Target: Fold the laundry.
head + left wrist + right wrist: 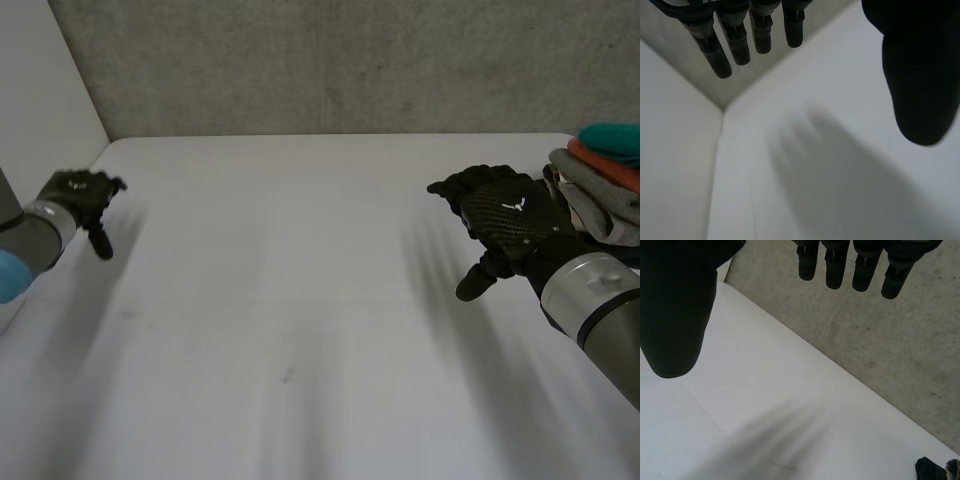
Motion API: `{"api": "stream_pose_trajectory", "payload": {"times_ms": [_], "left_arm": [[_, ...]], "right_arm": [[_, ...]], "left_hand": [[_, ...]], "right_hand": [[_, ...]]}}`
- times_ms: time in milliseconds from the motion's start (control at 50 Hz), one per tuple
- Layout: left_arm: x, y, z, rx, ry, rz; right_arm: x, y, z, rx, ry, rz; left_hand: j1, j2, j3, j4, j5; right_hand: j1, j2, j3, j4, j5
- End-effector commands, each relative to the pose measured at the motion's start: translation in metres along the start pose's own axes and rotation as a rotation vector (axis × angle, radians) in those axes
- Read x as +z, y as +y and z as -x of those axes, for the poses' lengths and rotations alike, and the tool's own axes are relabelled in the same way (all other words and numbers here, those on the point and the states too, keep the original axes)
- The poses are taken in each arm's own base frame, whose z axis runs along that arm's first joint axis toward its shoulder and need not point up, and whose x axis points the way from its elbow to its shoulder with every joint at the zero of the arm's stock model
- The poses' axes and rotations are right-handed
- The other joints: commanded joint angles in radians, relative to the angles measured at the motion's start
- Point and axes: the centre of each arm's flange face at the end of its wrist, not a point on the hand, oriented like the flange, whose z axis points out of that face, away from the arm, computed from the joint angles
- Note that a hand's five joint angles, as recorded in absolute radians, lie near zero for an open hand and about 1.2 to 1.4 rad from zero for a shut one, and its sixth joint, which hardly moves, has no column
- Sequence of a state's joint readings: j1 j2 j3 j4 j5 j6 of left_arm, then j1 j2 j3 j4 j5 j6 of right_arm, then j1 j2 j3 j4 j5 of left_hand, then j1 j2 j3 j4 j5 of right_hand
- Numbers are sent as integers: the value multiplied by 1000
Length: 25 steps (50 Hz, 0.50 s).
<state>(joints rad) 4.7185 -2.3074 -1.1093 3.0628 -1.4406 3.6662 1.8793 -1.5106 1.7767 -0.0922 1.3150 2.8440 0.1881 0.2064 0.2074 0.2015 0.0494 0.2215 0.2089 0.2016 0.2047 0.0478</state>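
A stack of folded laundry (606, 180) sits at the table's far right edge: a teal piece on top, orange under it, grey below. My right hand (505, 222) hovers just left of that stack, fingers (835, 270) straight and thumb apart, holding nothing. A dark bit of cloth (930, 469) lies at the foot of the stack, close beside my right hand. My left hand (82, 196) hangs over the table's far left edge, open, its fingers (735, 40) relaxed above bare table (840, 165).
The white table (300, 300) meets a grey concrete wall (350, 60) at the back and a white side panel (40, 90) at the left.
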Motion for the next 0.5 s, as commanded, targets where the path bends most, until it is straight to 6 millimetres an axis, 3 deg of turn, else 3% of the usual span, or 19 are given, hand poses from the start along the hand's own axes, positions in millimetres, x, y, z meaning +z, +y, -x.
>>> {"api": "stream_pose_trajectory", "payload": {"times_ms": [20,100,180,360,500], "left_arm": [[6,55,10,83,-19,152],[10,66,18,56,-20,79],[7,53,23,10,-29,-33],[-26,-18,31,-168,-89,-276],[-66,-51,7,-184,-37,-324]], "right_arm": [[2,10,2,-13,-8,29],[5,18,2,-42,-10,57],[7,21,1,-61,-10,58],[8,17,0,-59,-2,38],[8,6,-4,-43,14,9]], "left_hand": [[-14,-32,-33,-27,-49],[-14,-32,-33,-27,-49],[-14,-32,-33,-27,-49],[-14,-32,-33,-27,-49],[-14,-32,-33,-27,-49]], "right_hand": [[-47,-34,-27,-30,-48],[-47,-34,-27,-30,-48],[-47,-34,-27,-30,-48],[-47,-34,-27,-30,-48],[-47,-34,-27,-30,-48]]}}
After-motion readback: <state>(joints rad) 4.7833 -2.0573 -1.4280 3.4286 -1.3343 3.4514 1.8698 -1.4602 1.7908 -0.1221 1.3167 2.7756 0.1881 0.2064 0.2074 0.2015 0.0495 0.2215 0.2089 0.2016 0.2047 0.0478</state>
